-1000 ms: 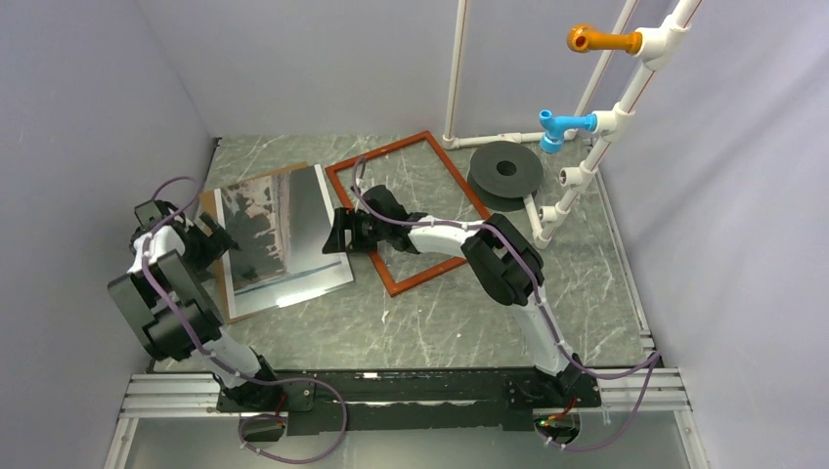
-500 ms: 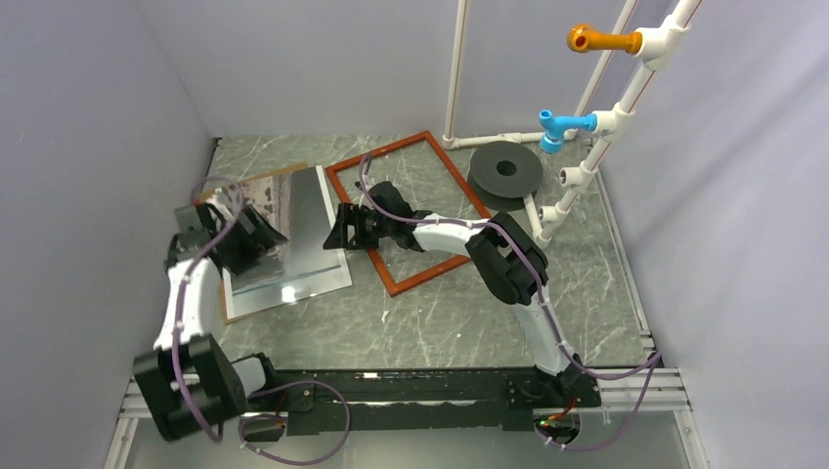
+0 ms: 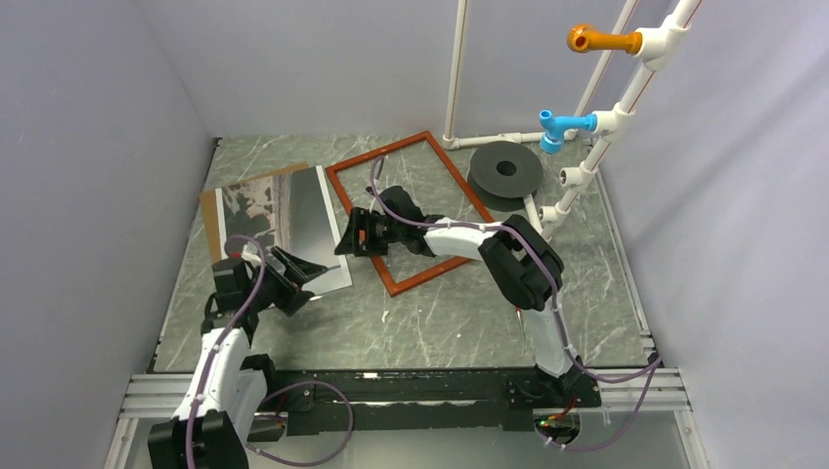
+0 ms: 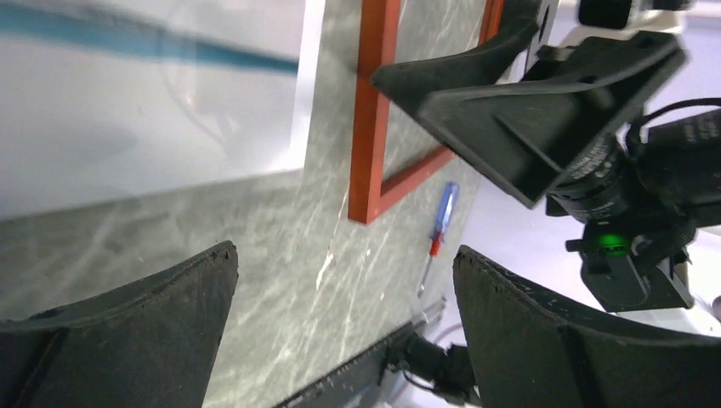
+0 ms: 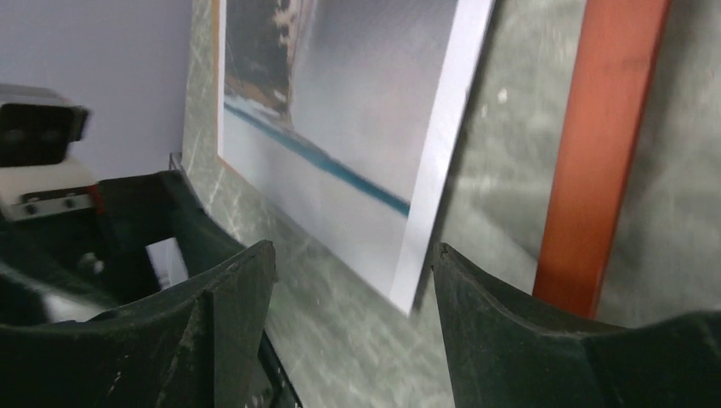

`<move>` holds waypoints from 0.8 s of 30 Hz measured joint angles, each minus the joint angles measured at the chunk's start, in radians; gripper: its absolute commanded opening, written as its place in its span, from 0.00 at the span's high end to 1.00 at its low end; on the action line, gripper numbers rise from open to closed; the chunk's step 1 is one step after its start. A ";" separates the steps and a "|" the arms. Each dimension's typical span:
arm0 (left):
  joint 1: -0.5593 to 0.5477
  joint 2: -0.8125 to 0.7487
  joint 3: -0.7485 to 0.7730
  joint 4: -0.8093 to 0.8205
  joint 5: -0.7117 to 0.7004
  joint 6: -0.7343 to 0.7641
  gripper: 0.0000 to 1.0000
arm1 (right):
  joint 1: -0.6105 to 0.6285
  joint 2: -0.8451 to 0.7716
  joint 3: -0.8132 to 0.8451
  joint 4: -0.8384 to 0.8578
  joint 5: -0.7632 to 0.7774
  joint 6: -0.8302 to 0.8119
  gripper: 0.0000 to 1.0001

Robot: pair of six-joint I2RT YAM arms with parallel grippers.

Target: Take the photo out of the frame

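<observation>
Left pincer (image 3: 309, 280) has withdrawn off the glossy, pale-edged photo (image 3: 293, 210)

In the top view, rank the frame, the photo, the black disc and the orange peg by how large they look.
1. frame, judged by its outline
2. photo, close behind; its near corner is covered
3. black disc
4. orange peg, smallest, even though it sits higher and nearer the camera

Pale grey walls (image 3: 293, 59) are enclosing a grey-green marbled desk (image 3: 440, 322) on three sides. A white pipe stand (image 3: 616, 117) is rising at the far right corner, carrying an orange peg (image 3: 598, 39) and a blue peg (image 3: 562, 125). A black disc (image 3: 504, 169) is lying at its foot. Soft, even light is falling throughout.
</observation>
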 measured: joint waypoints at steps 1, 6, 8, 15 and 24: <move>-0.026 0.000 -0.034 0.034 -0.002 -0.047 0.01 | 0.003 -0.024 -0.031 0.000 0.009 0.001 0.31; -0.170 -0.040 -0.182 0.193 -0.075 -0.271 0.01 | 0.040 -0.145 -0.156 -0.026 0.071 -0.012 0.31; -0.222 -0.060 -0.226 0.249 -0.134 -0.345 0.00 | 0.055 -0.182 -0.188 -0.031 0.095 -0.020 0.31; -0.323 0.000 -0.250 0.401 -0.315 -0.487 0.01 | 0.077 -0.254 -0.266 -0.034 0.155 -0.039 0.32; -0.378 0.054 -0.250 0.424 -0.442 -0.592 0.01 | 0.075 -0.254 -0.281 -0.042 0.188 -0.045 0.32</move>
